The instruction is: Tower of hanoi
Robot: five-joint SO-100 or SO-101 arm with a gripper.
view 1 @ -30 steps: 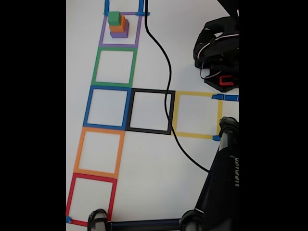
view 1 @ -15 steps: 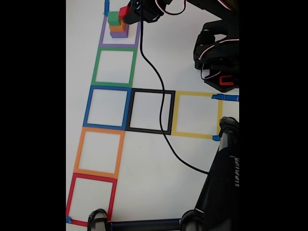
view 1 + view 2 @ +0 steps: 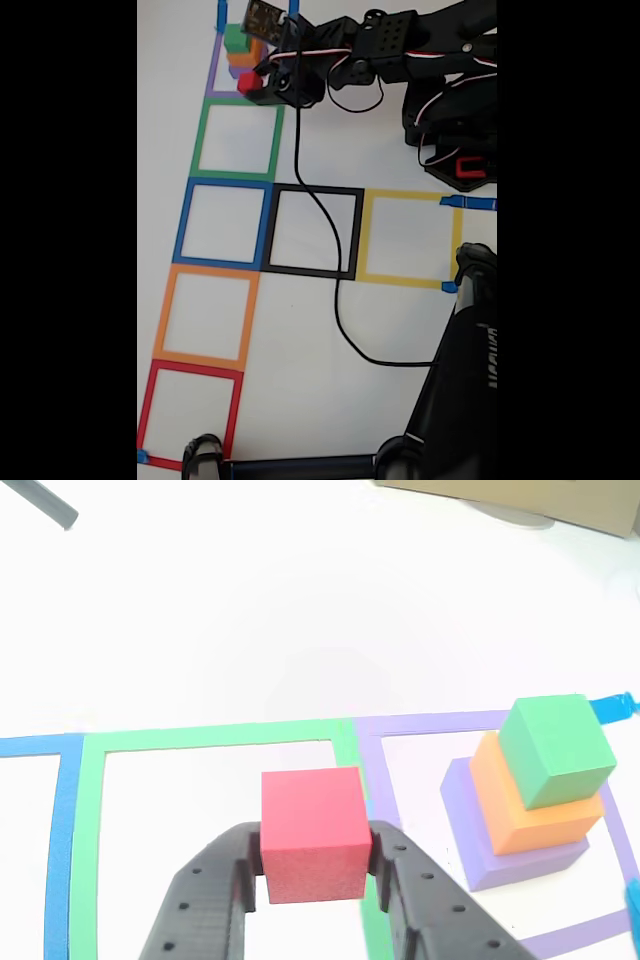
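**Inspector:** Start nearest the lens. What is the black two-finger gripper (image 3: 312,872) doing?

**Assistant:** In the other view its jaws are clamped on the small red foam cube (image 3: 311,833), one finger on each side face. The cube sits level, over the right-hand edge of the green tape square (image 3: 95,810), close to the strip it shares with the purple tape square (image 3: 420,724).

**Inspector:** Is the cube on the table or lifted?

**Assistant:** I cannot tell; its underside is hidden by the fingers.

**Inspector:** And beyond it?

**Assistant:** Inside the purple square stands a three-tier stack: a wide purple foam block (image 3: 480,825) at the bottom, an orange foam block (image 3: 520,805) on it, a green foam cube (image 3: 555,748) on top, each smaller than the one beneath. The red cube is near the stack, not touching.

**Inspector:** The fixed view?

**Assistant:** It agrees. The gripper (image 3: 262,82) is at the border of the green square (image 3: 200,140), with the stack (image 3: 237,45) just behind. The blue, orange, red, black and yellow squares hold nothing.

**Inspector:** Step in hand?

**Assistant:** In my judgement, the smallest piece is being carried to the green square. Next it must be lowered, centred within the tape, released, and the arm withdrawn clear of the stack.
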